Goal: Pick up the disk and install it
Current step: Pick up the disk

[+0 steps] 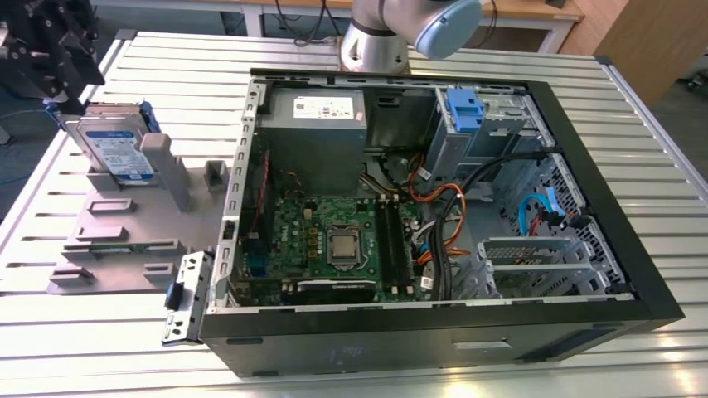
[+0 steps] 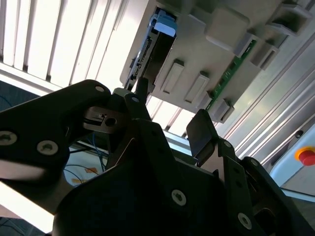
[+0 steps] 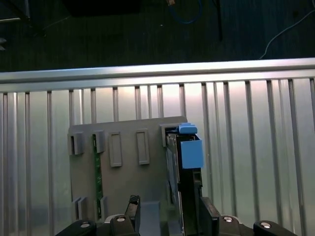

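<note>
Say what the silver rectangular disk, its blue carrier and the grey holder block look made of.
Silver rectangular disk: apparently metal, dull sheen, paper-like label. Blue carrier: likely moulded plastic, matte, even colour. Grey holder block: probably plastic, matte, squared tabs; painted metal not excluded.

Disk (image 1: 116, 151) upright in grey holder (image 1: 111, 240), exterior view's left. Gripper (image 3: 169, 211) occupies air above, fingers spread either side of disk. Tall holder post (image 1: 158, 166) just right of disk narrows that flank. Case (image 1: 443, 327) open on top. Cables (image 1: 445, 224) crowd approach near drive bay (image 1: 503, 124), far right corner. Power supply (image 1: 315, 116) left of bay.
</note>
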`<control>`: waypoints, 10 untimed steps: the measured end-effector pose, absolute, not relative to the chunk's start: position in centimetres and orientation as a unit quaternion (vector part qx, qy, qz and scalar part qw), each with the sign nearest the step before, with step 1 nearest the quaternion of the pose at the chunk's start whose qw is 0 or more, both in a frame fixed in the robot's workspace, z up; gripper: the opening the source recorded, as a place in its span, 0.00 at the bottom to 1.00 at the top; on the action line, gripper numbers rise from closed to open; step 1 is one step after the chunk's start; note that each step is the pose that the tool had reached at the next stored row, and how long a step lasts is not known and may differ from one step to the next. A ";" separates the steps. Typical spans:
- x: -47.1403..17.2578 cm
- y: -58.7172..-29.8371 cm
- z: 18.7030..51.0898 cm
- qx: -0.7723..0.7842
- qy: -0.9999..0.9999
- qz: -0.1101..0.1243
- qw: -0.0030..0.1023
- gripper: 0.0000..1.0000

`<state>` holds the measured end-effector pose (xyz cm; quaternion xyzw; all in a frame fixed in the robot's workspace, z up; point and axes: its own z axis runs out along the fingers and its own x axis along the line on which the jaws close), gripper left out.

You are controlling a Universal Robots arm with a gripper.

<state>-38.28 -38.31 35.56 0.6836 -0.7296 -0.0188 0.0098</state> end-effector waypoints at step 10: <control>-38.3 -38.1 35.4 0.684 -0.730 -0.019 0.009 0.59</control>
